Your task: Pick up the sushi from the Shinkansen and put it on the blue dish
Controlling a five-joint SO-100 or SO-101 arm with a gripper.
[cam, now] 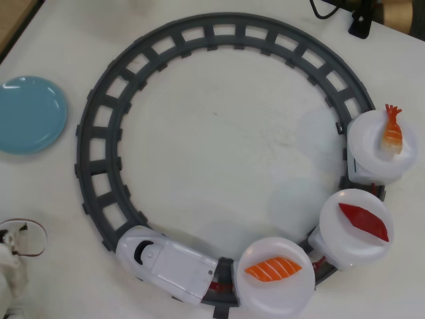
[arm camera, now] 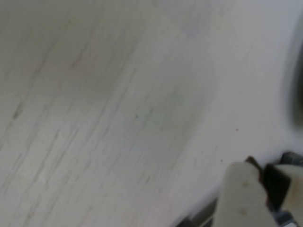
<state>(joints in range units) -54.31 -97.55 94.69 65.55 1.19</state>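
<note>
Dark red sushi is carried far right of the gripper, long axis diagonal; jaw state cannot be told.

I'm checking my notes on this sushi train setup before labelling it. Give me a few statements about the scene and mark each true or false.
1. The blue dish lies outside the ring of track, at the left of the overhead view. True.
2. The dark red sushi already lies on the blue dish. False: it sits on a white plate on the train; the dish holds nothing.
3. Three white plates each carry one sushi piece. True.
4. The shrimp piece rides on the plate right behind the train's nose. False: the salmon piece is there; the shrimp is on the last plate.
5. The gripper holds a sushi piece. False: the wrist view shows only blurred tabletop beside part of the gripper.
</note>
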